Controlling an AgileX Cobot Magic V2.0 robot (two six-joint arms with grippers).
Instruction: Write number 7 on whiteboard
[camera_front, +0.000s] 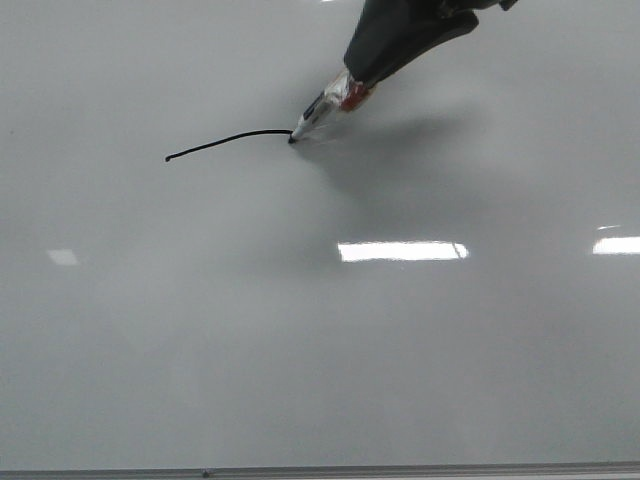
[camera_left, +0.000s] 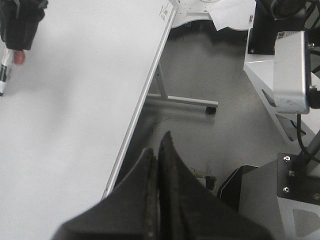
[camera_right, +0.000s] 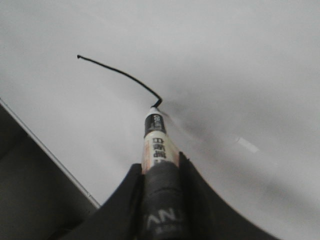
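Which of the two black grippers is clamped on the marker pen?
The right gripper: it pinches the white-barrelled marker pen, tip on the glossy whiteboard at the black stroke. The left gripper is shut on nothing, off the board.

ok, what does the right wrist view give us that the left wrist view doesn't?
Only the right wrist view shows the black stroke, the arched top of the number 7, with the marker tip at its end.

Only the left wrist view shows the left gripper, jaws pressed together, off the board over the floor, plus the table leg.

Both show the whiteboard, its frame edge and the right gripper clamped on the marker.
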